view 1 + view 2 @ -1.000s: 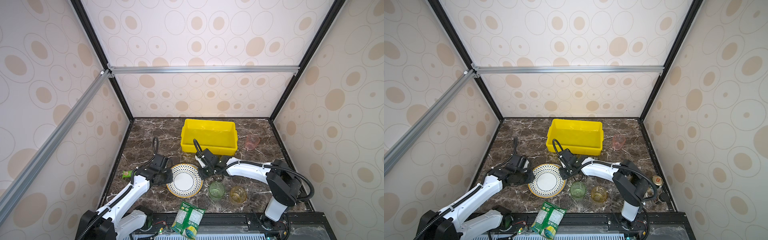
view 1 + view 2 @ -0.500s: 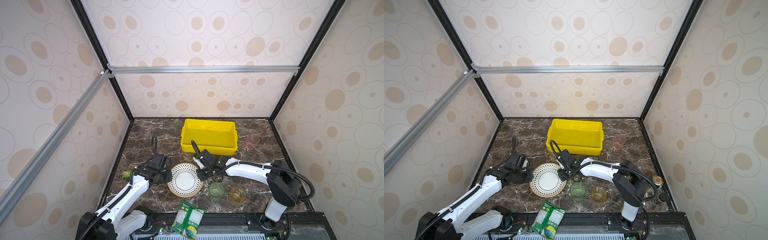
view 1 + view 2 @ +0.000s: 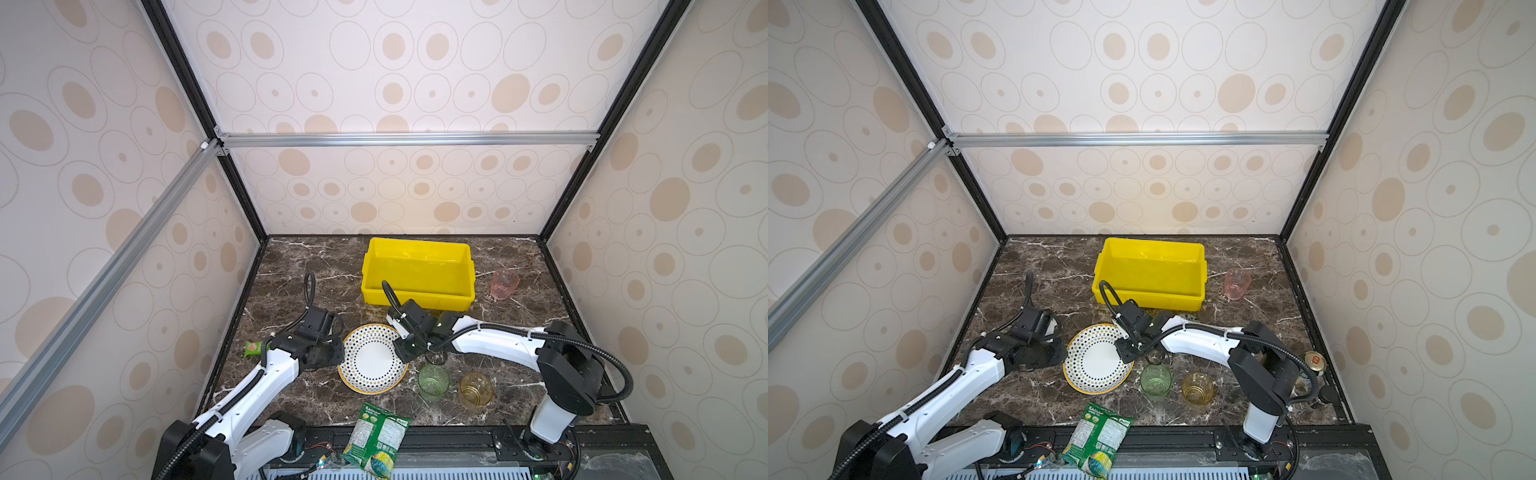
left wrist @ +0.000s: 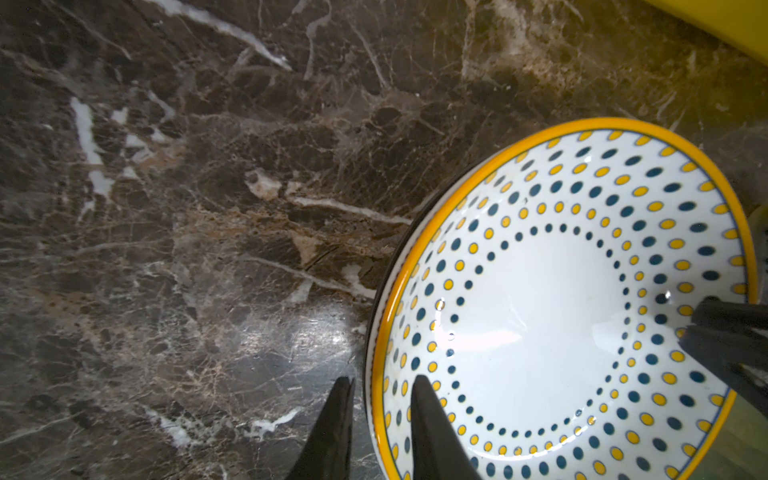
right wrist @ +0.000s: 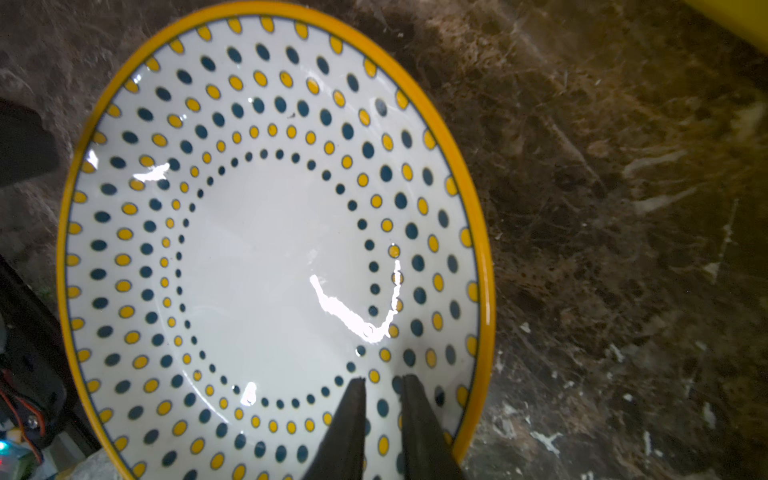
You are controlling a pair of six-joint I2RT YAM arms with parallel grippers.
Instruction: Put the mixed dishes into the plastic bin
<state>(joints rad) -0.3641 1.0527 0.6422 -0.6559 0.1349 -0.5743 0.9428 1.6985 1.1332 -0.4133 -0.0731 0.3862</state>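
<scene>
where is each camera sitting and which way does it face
Top views: high in front, looking down at the marble table, yellow bin and dotted plate; left arm and right arm show.
Left wrist: on the left arm, looking down past the left pincer, fingers astride the plate's rim.
Right wrist: on the right arm, looking down past the right pincer, over the plate.
Shared: all show the plate; both wrist views catch a bin corner.

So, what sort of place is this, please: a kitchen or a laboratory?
Probably a robot test booth, not a kitchen. Patterned wall panels in a black frame enclose a marble-look tabletop, two white arms are mounted at its front edge, and a dotted plate and yellow bin lie there like props.
</scene>
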